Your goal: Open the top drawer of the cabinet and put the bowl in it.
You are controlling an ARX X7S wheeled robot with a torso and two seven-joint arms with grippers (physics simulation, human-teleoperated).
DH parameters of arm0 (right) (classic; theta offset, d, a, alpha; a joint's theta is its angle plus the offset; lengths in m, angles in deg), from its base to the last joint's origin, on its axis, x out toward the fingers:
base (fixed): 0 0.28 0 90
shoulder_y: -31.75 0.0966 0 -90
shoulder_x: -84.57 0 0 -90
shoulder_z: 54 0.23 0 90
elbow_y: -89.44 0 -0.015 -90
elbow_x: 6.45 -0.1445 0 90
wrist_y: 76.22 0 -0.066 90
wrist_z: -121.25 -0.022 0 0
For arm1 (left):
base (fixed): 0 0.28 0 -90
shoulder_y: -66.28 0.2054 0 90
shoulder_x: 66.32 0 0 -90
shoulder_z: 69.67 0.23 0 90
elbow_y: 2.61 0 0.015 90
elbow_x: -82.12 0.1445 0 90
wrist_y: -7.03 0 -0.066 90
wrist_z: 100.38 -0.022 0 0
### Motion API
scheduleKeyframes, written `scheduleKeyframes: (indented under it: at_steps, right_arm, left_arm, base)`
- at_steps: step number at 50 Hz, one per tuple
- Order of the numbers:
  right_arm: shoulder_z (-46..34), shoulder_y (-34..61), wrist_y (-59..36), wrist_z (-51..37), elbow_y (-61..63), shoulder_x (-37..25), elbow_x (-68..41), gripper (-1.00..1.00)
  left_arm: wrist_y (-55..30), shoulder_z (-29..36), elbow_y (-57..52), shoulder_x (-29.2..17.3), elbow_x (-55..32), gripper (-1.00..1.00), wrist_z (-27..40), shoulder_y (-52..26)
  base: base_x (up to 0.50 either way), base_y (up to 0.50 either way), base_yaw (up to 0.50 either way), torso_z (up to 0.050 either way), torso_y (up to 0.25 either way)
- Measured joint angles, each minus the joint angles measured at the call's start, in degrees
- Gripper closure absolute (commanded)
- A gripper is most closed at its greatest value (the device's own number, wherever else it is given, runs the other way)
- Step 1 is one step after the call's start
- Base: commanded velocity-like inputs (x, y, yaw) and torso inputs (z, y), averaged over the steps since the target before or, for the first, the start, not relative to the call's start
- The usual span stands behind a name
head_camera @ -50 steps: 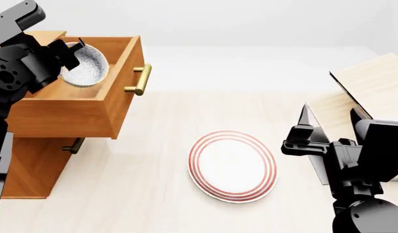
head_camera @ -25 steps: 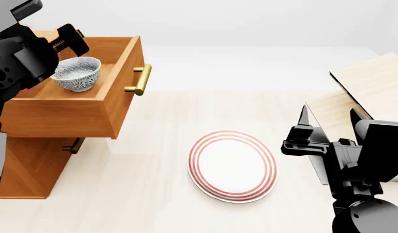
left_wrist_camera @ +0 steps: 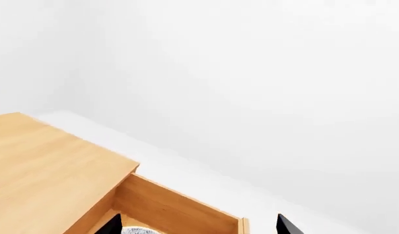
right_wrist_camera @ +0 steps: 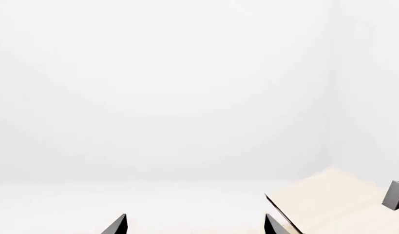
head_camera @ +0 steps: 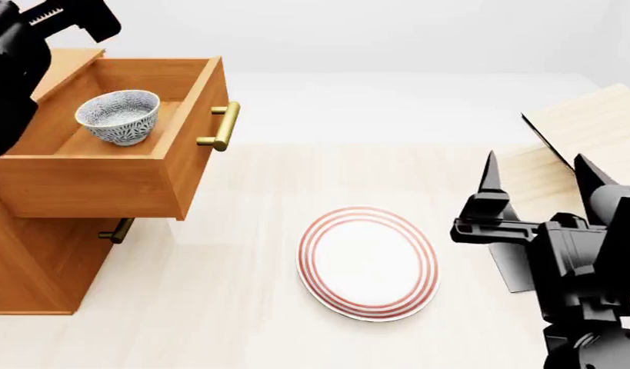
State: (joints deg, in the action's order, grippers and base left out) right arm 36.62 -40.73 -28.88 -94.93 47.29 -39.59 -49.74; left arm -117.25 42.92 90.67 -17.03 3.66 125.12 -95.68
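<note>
The grey-blue speckled bowl (head_camera: 120, 115) stands upright inside the pulled-out top drawer (head_camera: 99, 184) of the orange-brown cabinet (head_camera: 38, 261). The drawer's brass handle (head_camera: 225, 127) faces right. My left gripper (head_camera: 77, 17) is above and behind the drawer, at the head view's top left, apart from the bowl. In the left wrist view the gripper (left_wrist_camera: 199, 226) is open and empty, with the bowl's rim (left_wrist_camera: 137, 231) just showing beside one fingertip (left_wrist_camera: 111, 225). My right gripper (head_camera: 535, 173) is open and empty at the right, and it also shows in the right wrist view (right_wrist_camera: 195, 225).
A white plate with red rings (head_camera: 368, 261) lies flat on the pale table between the arms. A pale wooden tilted-shelf rack (head_camera: 591, 131) stands at the right, behind my right gripper. A lower drawer's brass handle (head_camera: 117, 231) sticks out under the open drawer.
My left gripper has let go of the bowl and risen up and back from the drawer. The bowl went from tilted to upright in the drawer. My right gripper rose slightly.
</note>
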Motion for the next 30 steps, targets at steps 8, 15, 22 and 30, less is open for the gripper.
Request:
scheduleKeyframes:
  at_steps: [8,15,22,30]
  right_arm:
    - [2.5,0.2,-1.9,-2.5,5.1,-1.8,-3.4,-1.00]
    - [2.7,-0.4,0.0,-6.0,8.6,-5.2,-6.7,-1.00]
    - [-1.1,-1.6,7.6,-11.2,10.3,-12.4,-9.3,-1.00]
    - [-12.8,2.0,22.2,-20.2,11.3,-26.4,-11.2,-1.00]
  left_arm:
    - [2.7,-4.4,-17.4,-6.1,-3.2,-1.00,2.5,8.8]
    - [7.3,-9.8,-30.6,-11.0,-4.7,-1.00,3.4,19.9]
    - [13.4,-16.9,-40.8,-14.3,-6.2,-1.00,2.1,33.5]
    - [17.8,-24.4,-48.9,-18.2,-7.9,-1.00,1.8,44.3]
  base:
    - [0.00,0.00,0.00,0.000,0.000]
    - [0.00,0.00,0.00,0.000,0.000]
    - [0.00,0.00,0.00,0.000,0.000]
    - [0.00,0.00,0.00,0.000,0.000]
